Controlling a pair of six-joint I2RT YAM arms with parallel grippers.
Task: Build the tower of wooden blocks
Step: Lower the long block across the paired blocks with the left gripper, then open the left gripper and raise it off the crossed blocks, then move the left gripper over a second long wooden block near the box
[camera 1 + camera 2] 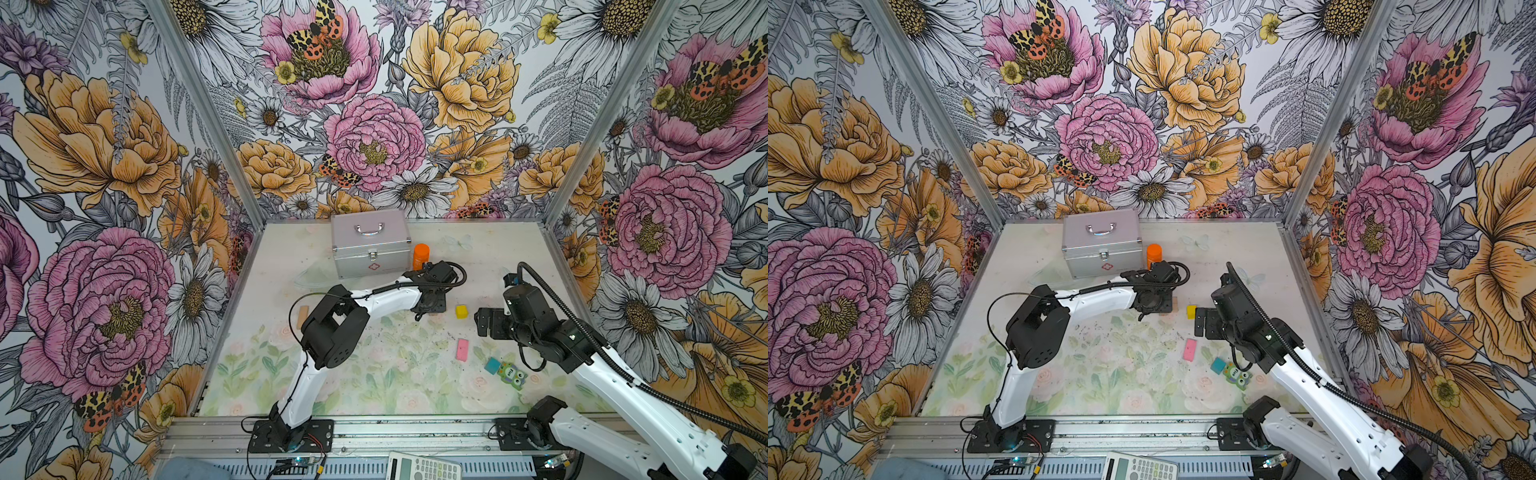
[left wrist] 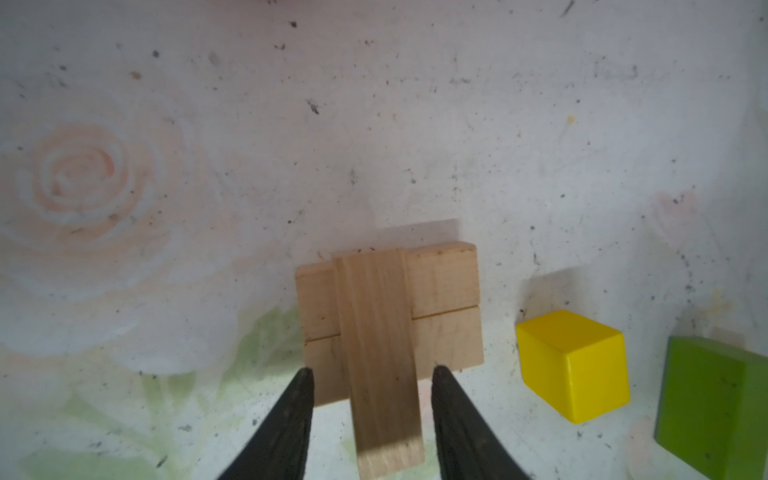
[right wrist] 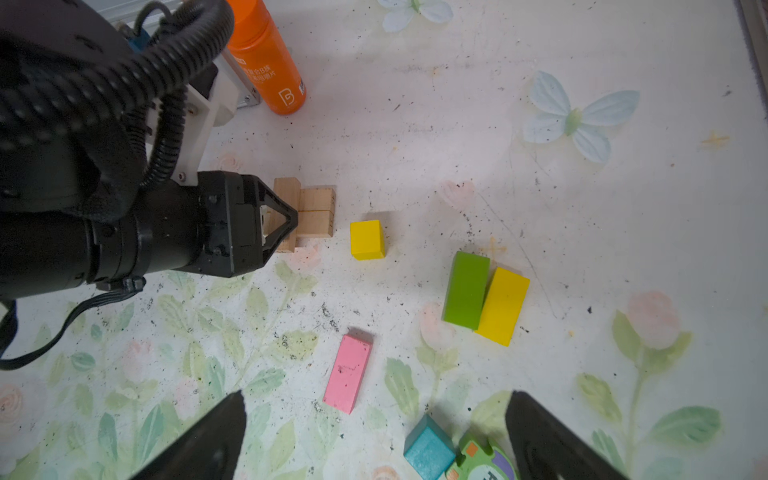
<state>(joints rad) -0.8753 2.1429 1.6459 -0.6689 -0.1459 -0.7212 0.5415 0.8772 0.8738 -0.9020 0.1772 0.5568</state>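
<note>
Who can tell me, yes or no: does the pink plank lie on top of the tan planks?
No: the pink plank lies flat on the table, well apart from the tan planks.

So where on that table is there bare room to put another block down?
The widest bare stretch of table is at the front, between the left arm's base and the pink block. Another lies at the back, right of the orange bottle in both top views. It is crowded around the tan stack, yellow cube and green bar.
</note>
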